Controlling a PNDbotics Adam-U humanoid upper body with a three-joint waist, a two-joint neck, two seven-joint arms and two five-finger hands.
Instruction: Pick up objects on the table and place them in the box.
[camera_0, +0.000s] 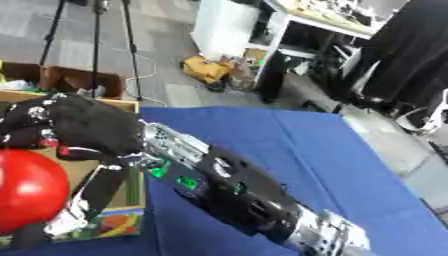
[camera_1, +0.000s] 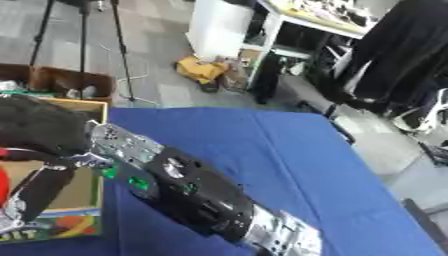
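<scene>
Round glossy red ball (camera_0: 28, 190), nearest the camera, sits at lower left, over the open brown cardboard box (camera_0: 112, 165). Right hand (camera_0: 74, 127), black-gloved, curls its fingers (camera_0: 31, 136) over the ball's top, thumb down its side. The arm crosses the blue cloth-covered table (camera_0: 297, 150).

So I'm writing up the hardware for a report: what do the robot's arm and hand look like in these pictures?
One arm shows, coming in from the lower right. Its black forearm is a glossy, blocky shell with small green lights near the wrist. Silver metal joints sit at the wrist and at the lower end by the elbow. The black hand looks covered in dark matte material, with silver metal parts on its fingers and thumb. No loose cables show.
</scene>
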